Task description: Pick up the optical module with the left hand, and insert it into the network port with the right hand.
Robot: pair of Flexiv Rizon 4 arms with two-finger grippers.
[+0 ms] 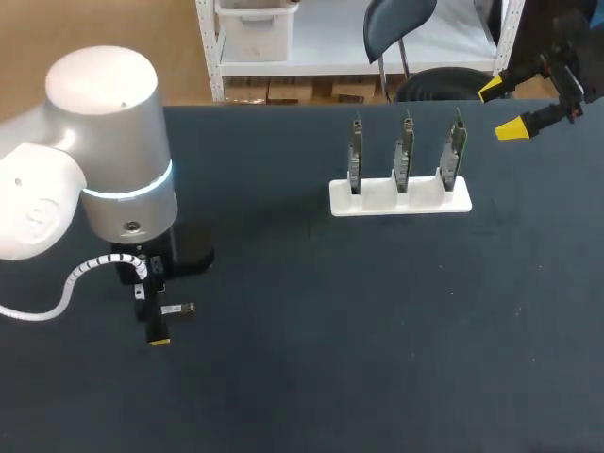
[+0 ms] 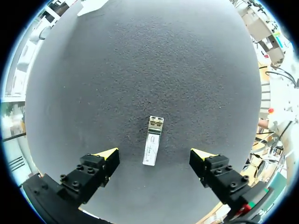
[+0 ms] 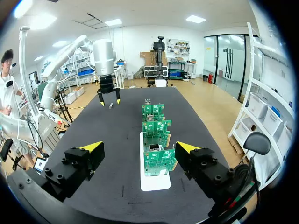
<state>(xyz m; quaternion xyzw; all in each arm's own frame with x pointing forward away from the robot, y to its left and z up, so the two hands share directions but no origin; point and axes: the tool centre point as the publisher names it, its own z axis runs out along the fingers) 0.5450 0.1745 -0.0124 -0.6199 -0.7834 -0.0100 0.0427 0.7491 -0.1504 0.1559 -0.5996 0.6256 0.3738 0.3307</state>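
Note:
The optical module (image 2: 153, 141), a small silver bar, lies flat on the dark table mat directly beneath my left gripper (image 2: 154, 157), in the gap between its open fingers and touching neither. In the head view the module (image 1: 177, 309) is beside the downward-pointing left gripper (image 1: 151, 310). Three upright green boards (image 1: 404, 151) with the network ports stand in a white holder (image 1: 399, 198). My right gripper (image 1: 502, 109) hovers open at the far right, above and beyond the holder. In its own view the right gripper (image 3: 140, 148) looks along the row of boards (image 3: 156, 161).
The dark mat (image 1: 377, 330) covers the whole table. The white holder (image 3: 152, 183) is the only other object standing on it. My left arm's large white body (image 1: 104, 151) overhangs the table's left part.

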